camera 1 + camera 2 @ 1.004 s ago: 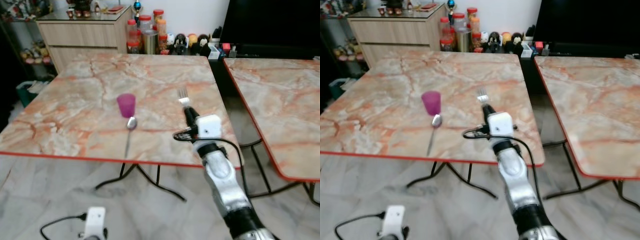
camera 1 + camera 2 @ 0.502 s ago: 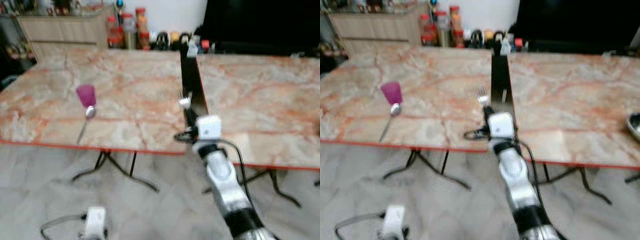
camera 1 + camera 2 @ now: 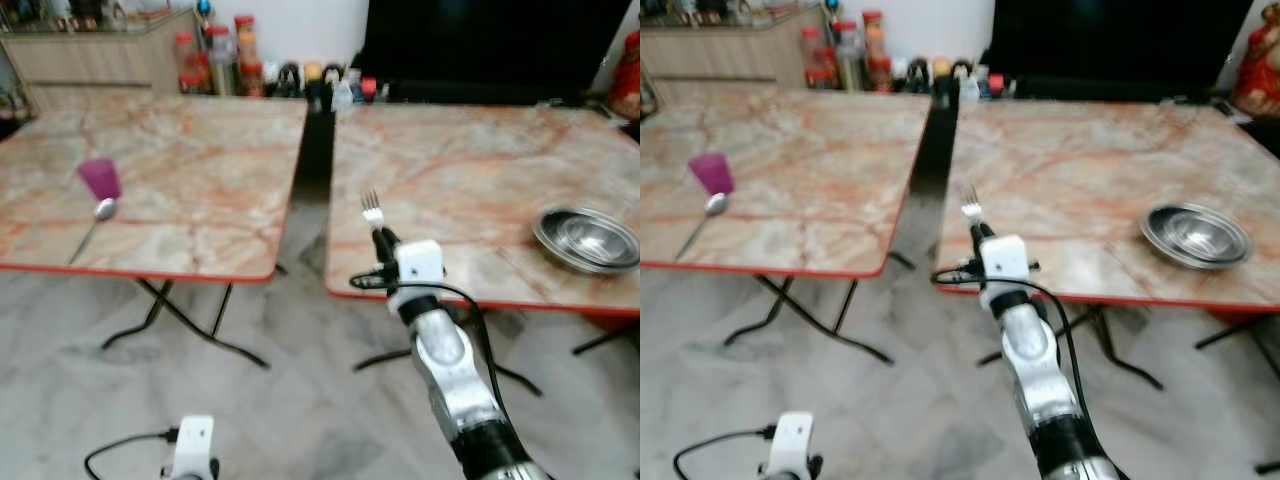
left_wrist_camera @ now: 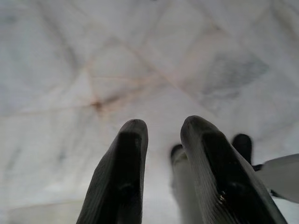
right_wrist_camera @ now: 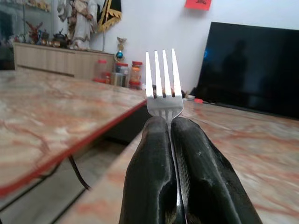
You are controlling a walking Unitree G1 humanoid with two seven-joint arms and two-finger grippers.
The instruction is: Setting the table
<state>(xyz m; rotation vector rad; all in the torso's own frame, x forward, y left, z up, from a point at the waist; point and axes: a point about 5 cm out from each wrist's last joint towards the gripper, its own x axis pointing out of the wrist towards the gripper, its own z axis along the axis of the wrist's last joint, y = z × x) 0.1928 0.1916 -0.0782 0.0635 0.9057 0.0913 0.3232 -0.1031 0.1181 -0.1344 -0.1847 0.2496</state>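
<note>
Right gripper (image 5: pixel 170 122) clenched on a fork (image 3: pixel 372 210), tines up, at the right table's (image 3: pixel 470 180) near edge — steel bowl (image 3: pixel 587 239) well apart. Left gripper (image 4: pixel 161 133) parted above floor.

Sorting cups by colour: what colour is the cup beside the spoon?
Magenta-purple cup by the spoon, clearest in the left eye view.

Two tables are set side by side with a gap between. On the left table (image 3: pixel 180 170), a cup (image 3: pixel 99 178) is placed near the front edge midway along, with a spoon (image 3: pixel 92 222) just before it, reaching toward that edge. On the right table (image 3: pixel 450 160), a bowl (image 3: pixel 586 240) is placed near the middle of the front edge. Jars (image 3: pixel 215 65) are ranged behind the left table's far right corner.
</note>
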